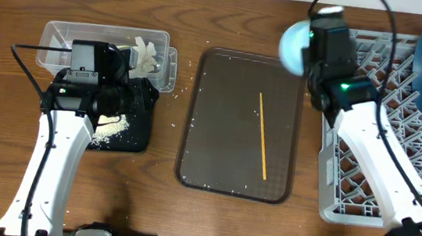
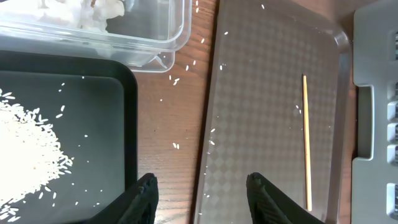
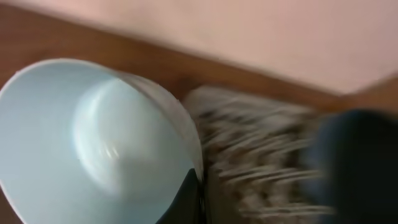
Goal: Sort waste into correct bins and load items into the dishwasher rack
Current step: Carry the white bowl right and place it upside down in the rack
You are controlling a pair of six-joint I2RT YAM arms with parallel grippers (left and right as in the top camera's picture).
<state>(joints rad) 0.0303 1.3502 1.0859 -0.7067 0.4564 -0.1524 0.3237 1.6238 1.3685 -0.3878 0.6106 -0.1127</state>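
- The mint-green bowl (image 1: 292, 44) is hanging over the brown tray's (image 1: 217, 134) far right corner, beside the grey rack (image 1: 330, 195). The right tool (image 3: 191, 198) is clenching its rim, and that blurred view is showing both fingers.
- The left tool (image 2: 202, 198) is hovering released and empty, with only its fingertips showing, beside the black tray (image 2: 127, 124) holding rice (image 2: 25, 155).
- Overhead, its arm is hiding part of that tray.
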